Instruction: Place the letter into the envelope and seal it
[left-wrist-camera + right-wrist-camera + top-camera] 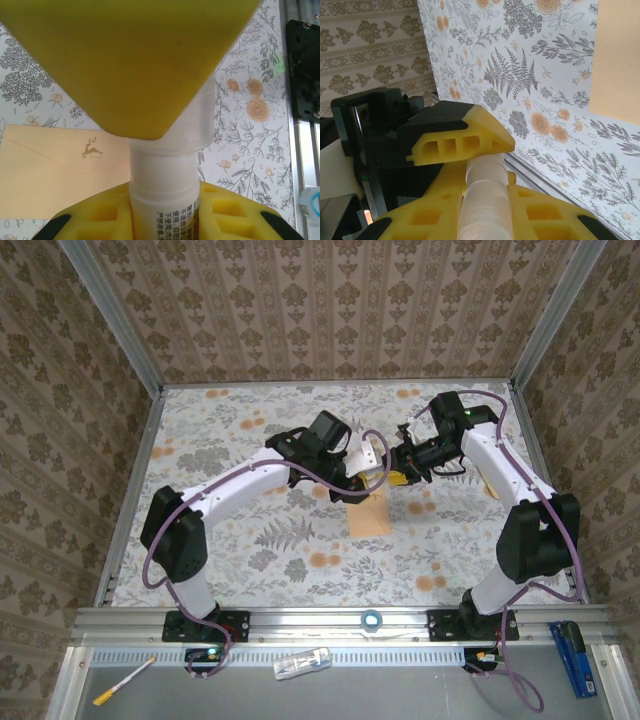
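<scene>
1. Top view
   - The left gripper point(362, 470) and right gripper point(405, 464) meet nose to nose over the middle of the cloth point(250, 550). What sits between them is too small to tell here.
   - The envelope point(368, 510) lies flat at 6 o'clock of them, just beneath.
   - Risk: anything that slips from either grip would likely land on the envelope and could knock it askew.

2. Left wrist view
   - The left fingers point(125, 65) are clamped on a white glue stick point(162, 200). Its ribbed cap point(202, 125), at 1 o'clock, is still on.
   - The envelope lies at 9 o'clock. Its flap point(60, 150), with a deer mark point(91, 148), is down.
   - Whether the letter is inside cannot be told.
   - Risk: if the letter is not in, gluing now would seal an empty envelope. With the flap down, glue would probably end up on the outside or on the cloth unless the flap is lifted first.

3. Right wrist view
   - The right fingers point(465, 135) are clamped on the cap. An edge of the envelope shows at 2 o'clock.
   - Risk: a pull off the stick's axis could jam the cap or twist the smooth stick in the soft pads. A sudden release could jerk one arm and fling the cap.
   - The glue itself is hidden under the cap.
</scene>
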Available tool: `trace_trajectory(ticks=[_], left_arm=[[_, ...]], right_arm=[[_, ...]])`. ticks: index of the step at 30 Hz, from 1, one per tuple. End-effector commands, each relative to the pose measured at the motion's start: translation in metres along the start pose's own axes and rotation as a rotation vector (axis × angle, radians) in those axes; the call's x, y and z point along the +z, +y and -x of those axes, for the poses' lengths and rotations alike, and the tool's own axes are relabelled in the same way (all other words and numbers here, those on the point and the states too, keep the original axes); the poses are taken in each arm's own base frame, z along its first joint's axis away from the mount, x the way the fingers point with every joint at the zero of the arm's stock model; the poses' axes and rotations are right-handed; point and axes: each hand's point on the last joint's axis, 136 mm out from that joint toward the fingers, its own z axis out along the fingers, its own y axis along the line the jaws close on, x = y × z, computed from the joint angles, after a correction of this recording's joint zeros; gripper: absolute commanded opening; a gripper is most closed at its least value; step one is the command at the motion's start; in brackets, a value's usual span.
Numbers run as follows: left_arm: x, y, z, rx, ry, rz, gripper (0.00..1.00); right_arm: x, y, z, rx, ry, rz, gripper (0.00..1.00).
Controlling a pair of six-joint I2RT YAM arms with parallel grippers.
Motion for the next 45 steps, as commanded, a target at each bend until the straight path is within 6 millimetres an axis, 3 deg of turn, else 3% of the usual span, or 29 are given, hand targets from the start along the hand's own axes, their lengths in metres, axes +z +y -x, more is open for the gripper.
trace_trajectory(ticks=[1,17,45], left_arm=[[-0.022,0.007,0.043,0.069,-0.148,0.089,0.00],[-0.038,-0.002,0.059,0.111,-0.219,0.092,0.00],[-0.033,-0.035,0.067,0.244,-0.173,0.013,0.00]], right_arm=[[0.008,0.001,-0.015,0.026,0.067,0.013,0.26],[0.005,0.003,-0.016,0.029,0.068,0.030,0.26],[0.018,0.017,-0.026,0.036,0.145,0.080,0.28]])
